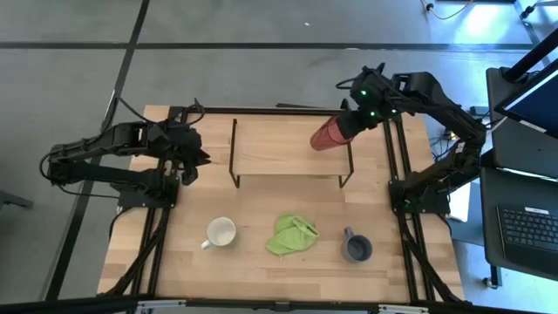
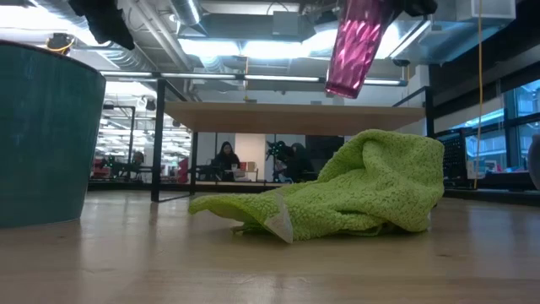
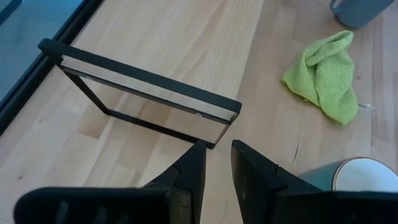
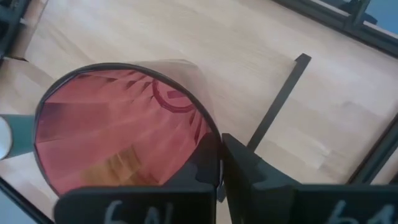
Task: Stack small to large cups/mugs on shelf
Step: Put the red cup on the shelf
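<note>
My right gripper [image 1: 350,121] is shut on the red ribbed tumbler [image 1: 330,135] and holds it in the air above the right end of the shelf [image 1: 279,144], a light-wood board on thin black legs. In the low view the tumbler [image 2: 358,46] hangs tilted above the shelf board [image 2: 295,116]. My left gripper [image 1: 201,158] is by the shelf's left end, open by a narrow gap [image 3: 217,165] and empty. The white mug [image 1: 221,233] and the grey-blue mug [image 1: 357,248] stand on their bases on the table near its front edge. My right gripper pinches the tumbler's wall at its rim [image 4: 210,138], one finger inside the mouth [image 4: 198,165] and one outside [image 4: 249,168]. The fingers come slanting down from the table's right. The tumbler is lifted clear and tilted, its base [image 2: 344,88] lowest.
A crumpled light green cloth [image 1: 292,234] lies on the table between the two mugs and fills the middle of the low view [image 2: 354,190]. The white mug's teal-looking wall [image 2: 42,135] stands close at the low view's left. People sit in the room beyond.
</note>
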Motion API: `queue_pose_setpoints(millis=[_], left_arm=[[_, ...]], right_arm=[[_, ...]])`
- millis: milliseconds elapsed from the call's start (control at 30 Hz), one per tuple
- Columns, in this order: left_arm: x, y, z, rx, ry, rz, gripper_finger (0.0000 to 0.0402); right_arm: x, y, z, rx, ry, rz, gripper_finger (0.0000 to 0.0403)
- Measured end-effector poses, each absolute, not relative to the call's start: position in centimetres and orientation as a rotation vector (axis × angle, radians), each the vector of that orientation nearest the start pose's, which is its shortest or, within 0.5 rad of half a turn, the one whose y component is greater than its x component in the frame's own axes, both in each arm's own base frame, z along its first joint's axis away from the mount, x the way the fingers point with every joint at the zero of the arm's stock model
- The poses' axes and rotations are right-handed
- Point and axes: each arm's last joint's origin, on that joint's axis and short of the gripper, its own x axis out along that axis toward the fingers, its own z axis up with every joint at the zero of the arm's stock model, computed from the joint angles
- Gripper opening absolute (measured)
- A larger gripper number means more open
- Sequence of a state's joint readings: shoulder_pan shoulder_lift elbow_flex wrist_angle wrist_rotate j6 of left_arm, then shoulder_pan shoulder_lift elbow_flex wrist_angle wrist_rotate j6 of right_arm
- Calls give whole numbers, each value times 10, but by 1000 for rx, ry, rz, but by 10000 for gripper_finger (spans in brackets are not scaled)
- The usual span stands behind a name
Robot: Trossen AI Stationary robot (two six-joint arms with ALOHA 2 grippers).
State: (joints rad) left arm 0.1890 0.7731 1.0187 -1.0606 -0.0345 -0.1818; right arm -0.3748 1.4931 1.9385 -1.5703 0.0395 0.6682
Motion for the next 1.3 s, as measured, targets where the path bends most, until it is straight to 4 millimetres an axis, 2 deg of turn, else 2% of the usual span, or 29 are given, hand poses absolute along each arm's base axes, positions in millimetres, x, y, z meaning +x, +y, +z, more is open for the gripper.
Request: queue_pose_setpoints(millis=[133, 433, 633, 900, 1200, 1300], left_arm=[[120, 24, 335, -235, 799, 285, 71], [121, 24, 336, -230, 775, 282, 71], [121, 24, 336, -223, 775, 283, 71], [122, 24, 337, -204, 771, 276, 71], [122, 24, 337, -204, 767, 276, 71], [122, 24, 337, -204, 767, 276, 71]], right_arm=[[224, -91, 436, 764, 980, -736, 9], [220, -100, 436, 742, 986, -732, 9], [225, -96, 433, 765, 1003, -693, 13], [229, -98, 430, 726, 1002, -764, 14], [231, -103, 405, 759, 1095, -780, 14], [232, -103, 404, 774, 1099, -765, 14]])
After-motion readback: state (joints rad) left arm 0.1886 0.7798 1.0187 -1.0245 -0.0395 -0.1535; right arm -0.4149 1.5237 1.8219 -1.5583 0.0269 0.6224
